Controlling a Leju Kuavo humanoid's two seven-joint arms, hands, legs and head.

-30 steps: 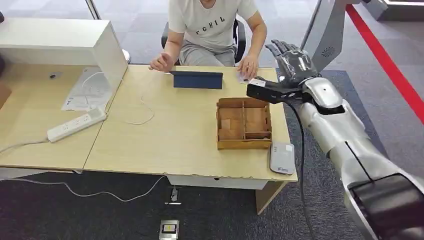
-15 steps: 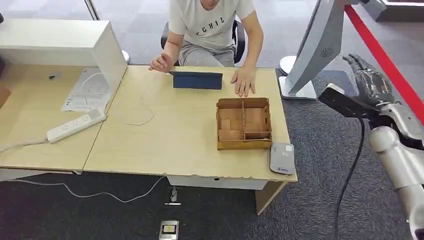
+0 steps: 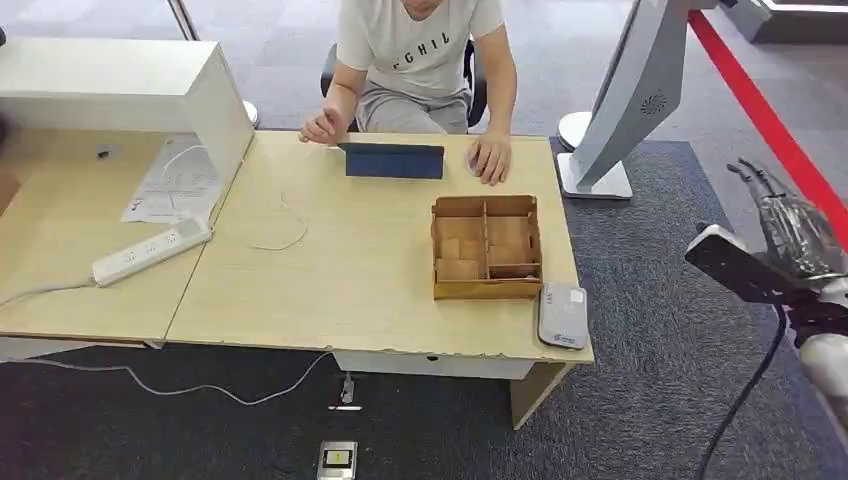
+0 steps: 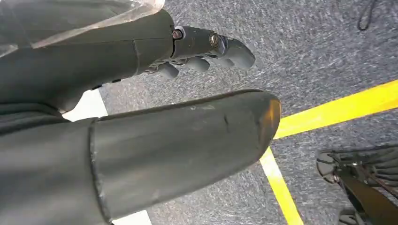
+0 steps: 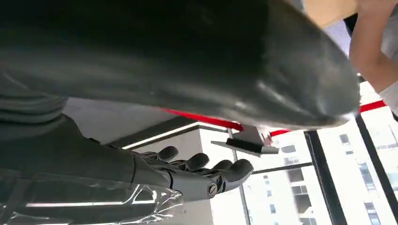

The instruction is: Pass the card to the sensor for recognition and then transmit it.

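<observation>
right hand [image 3: 795, 235] hangs off the right side of the desk [image 3: 350, 290], well apart from it and above the grey carpet, fingers stretched out and apart with nothing between them; the right wrist view shows the same, thumb and fingers [image 5: 206, 176] extended and bare. no card is in that hand, so where the task's card lies is a judgement: the person [image 3: 420, 60] seated at the far edge rests a hand [image 3: 490, 158] flat on the desktop just beside the blue tablet [image 3: 395, 160], and anything under that palm is hidden, so i cannot tell whether the card is there. the grey reader [image 3: 563, 316], likely the sensor, sits at the near right corner of the desk, touching or just beside the wooden divided box [image 3: 487, 248], placed where an arm coming from the right can pass over it on the way to the person. that layout suggests scanning and handing over are meant to run in one sweep across the desk. left hand [image 4: 202, 47] points down at the carpet and its yellow floor lines, fingers stretched out and apart from the thumb, holding nothing, so it looks parked out of the way. with the right hand bare and away from the desk, the hand-over looks either finished or not begun; these views cannot settle which.
</observation>
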